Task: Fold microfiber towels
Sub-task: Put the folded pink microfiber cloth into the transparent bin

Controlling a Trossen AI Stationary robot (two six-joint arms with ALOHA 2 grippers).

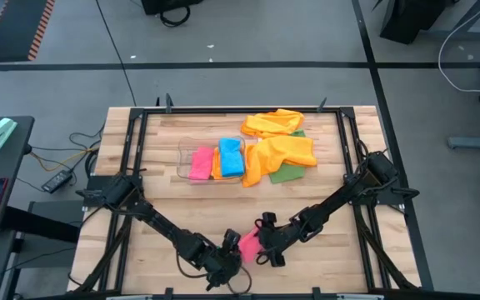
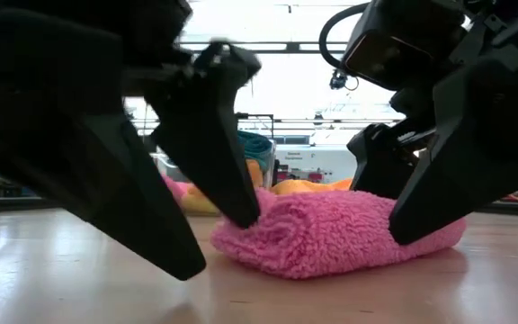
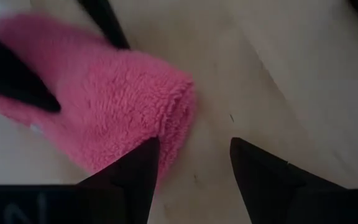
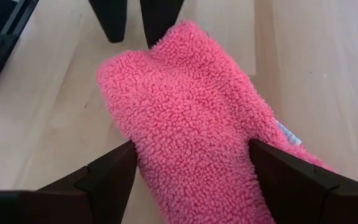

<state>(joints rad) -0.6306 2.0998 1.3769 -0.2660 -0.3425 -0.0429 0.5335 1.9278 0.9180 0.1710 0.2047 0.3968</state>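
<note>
High view: wooden table (image 1: pixel 165 179) carries a clear bin (image 1: pixel 185 152) of folded towels mid-table. Near the front edge, the right gripper (image 4: pixel 188 168), spread wide, straddles the folded pink towel (image 4: pixel 197 118), apparently steadying it; the left gripper (image 3: pixel 194 171), parted, holds nothing and touches its end.

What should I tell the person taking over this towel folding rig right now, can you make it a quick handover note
Left gripper: open at the table's near edge, one finger against an end of the folded pink towel, the other on bare wood.
Right gripper: open wide, fingers straddling the same towel from the opposite end, not clamped.
Done: a pink towel, a blue towel and an orange one between them sit folded in the clear bin.
Left: the orange and yellow towels lie loose in a heap beside the bin, with a green towel under them. The near pink towel probably goes to the bin next.
</note>
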